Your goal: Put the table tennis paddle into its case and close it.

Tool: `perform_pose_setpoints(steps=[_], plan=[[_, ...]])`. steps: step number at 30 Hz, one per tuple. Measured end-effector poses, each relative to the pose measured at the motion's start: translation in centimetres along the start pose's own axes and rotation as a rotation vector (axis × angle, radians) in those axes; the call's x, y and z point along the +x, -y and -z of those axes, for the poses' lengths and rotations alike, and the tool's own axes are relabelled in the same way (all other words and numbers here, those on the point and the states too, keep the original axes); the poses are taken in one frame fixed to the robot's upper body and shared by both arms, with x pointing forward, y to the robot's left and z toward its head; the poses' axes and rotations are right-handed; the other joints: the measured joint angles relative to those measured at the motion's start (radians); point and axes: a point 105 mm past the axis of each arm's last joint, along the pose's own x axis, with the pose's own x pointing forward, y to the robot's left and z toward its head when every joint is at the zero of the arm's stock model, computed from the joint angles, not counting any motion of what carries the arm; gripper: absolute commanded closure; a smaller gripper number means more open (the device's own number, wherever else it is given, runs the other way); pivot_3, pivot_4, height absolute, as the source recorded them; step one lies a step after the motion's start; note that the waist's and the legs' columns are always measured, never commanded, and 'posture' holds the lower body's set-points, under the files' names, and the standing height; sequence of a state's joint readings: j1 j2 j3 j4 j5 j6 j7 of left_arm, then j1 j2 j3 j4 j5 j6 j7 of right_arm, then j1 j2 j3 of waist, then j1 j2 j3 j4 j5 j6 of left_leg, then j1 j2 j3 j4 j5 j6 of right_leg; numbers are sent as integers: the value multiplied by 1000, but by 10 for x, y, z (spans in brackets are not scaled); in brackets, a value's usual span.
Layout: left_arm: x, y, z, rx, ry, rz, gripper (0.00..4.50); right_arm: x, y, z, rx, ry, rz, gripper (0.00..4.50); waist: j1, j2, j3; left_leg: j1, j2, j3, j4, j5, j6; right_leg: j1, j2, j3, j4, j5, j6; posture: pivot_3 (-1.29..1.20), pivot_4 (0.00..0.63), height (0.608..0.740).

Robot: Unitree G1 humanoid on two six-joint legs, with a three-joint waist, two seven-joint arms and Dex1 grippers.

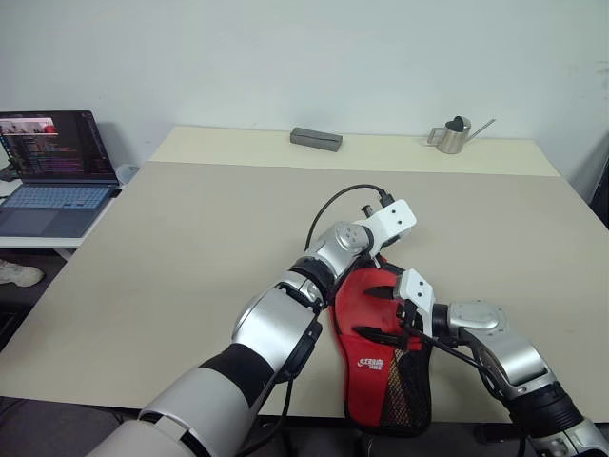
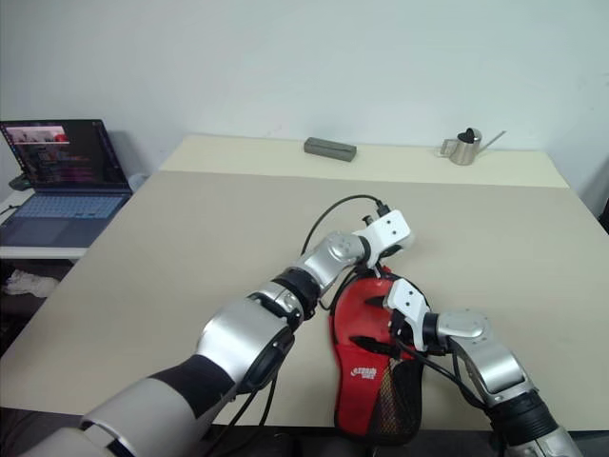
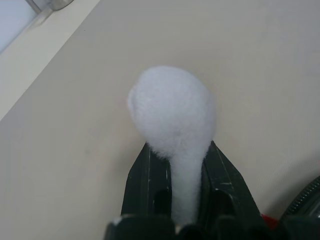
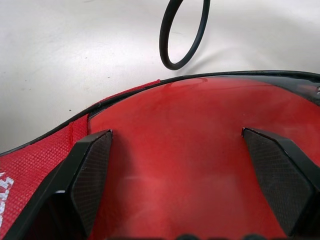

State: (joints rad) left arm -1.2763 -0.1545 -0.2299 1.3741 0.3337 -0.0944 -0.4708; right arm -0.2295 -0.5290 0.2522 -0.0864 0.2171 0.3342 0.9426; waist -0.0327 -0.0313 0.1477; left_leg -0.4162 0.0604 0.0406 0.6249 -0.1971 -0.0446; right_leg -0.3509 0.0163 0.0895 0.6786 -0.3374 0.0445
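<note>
The case (image 1: 385,376), red with a white logo and black mesh, lies at the table's front edge, right of centre. The table tennis paddle's smooth red face (image 4: 200,150) shows inside the case's open far end, ringed by the black zip edge. My left arm reaches across to that far end. The left gripper (image 3: 175,150) is shut on the case's white plush charm (image 3: 172,105), which bulges out past the fingertips. My right gripper (image 1: 376,314) is open over the paddle face, its two pads (image 4: 92,180) set wide apart with red fabric beside them.
The beige table (image 1: 190,248) stretches away to the far wall. A grey block (image 1: 316,139) and a small metal watering can (image 1: 455,135) stand at its far edge. An open laptop (image 1: 52,171) sits on a side table to the left. A black cable loop (image 4: 182,35) hangs near the case.
</note>
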Motion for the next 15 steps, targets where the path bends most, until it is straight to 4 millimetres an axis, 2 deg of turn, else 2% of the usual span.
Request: perform_pose_setpoints(steps=[6, 10, 11, 12, 15], plan=[[1, 24, 16, 23, -25, 124, 4240, 0, 0, 0, 1, 1, 1, 0, 0, 0, 0, 0, 0, 0, 0, 0, 0, 0, 0, 0, 0, 0, 0, 0, 150, 740], [1, 27, 16, 31, -23, 138, 4240, 0, 0, 1, 3, 0, 1, 0, 0, 0, -1, 0, 0, 0, 0, 0, 0, 0, 0, 0, 0, 0, 0, 0, 150, 740], [1, 27, 16, 30, -24, 140, 3534, 0, -1, 1, 3, 0, 1, 0, 0, -1, -1, 0, 0, 0, 0, 0, 0, 0, 0, 0, 0, 0, 0, 0, 150, 740], [1, 27, 16, 29, -22, 144, 3340, 0, -1, 1, 2, 0, 1, 0, 0, -1, -1, 0, 0, 0, 0, 0, 0, 0, 0, 0, 0, 0, 0, 0, 150, 740], [1, 28, 13, 29, -4, 152, 2324, 0, 0, 1, 3, 0, 1, 0, 0, -1, -1, 0, 0, 0, 0, 0, 0, 0, 0, 0, 0, 0, 0, 0, 150, 740]])
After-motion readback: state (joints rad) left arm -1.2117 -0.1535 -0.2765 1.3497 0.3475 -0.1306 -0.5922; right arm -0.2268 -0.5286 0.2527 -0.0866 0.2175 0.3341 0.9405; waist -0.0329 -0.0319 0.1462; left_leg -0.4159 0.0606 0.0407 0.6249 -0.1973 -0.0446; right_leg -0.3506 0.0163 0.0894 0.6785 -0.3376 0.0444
